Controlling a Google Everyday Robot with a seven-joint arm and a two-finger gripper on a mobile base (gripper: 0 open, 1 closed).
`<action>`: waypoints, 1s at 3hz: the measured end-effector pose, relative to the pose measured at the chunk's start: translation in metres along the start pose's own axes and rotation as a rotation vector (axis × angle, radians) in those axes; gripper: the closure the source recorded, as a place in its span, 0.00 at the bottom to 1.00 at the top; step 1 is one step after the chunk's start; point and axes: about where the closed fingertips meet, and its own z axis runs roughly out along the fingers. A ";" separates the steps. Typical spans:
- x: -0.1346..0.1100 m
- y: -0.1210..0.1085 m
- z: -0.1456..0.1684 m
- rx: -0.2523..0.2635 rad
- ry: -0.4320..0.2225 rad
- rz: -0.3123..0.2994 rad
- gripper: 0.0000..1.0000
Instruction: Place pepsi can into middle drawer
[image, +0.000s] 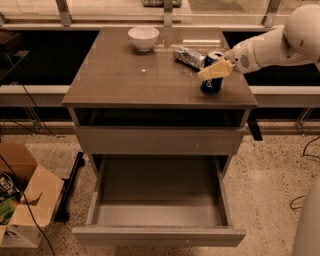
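Note:
The pepsi can (212, 84) is dark blue with a silver top and stands upright near the right front of the cabinet top. My gripper (216, 70) reaches in from the right on a white arm (272, 47). Its yellowish tip lies across the can's upper part, below the can's top. The middle drawer (159, 186) is a grey box pulled fully out below the cabinet, and nothing shows on its flat floor.
A silver-grey can (189, 56) lies on its side just behind and left of the pepsi can. A white bowl (143, 37) stands at the back of the cabinet top (125, 75). A cardboard box (25, 200) and cables are on the floor at the left.

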 end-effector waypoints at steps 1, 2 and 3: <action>-0.013 0.015 0.007 -0.005 0.015 -0.011 0.80; -0.027 0.037 0.005 -0.025 0.014 -0.042 1.00; -0.040 0.072 -0.001 -0.083 -0.039 -0.082 1.00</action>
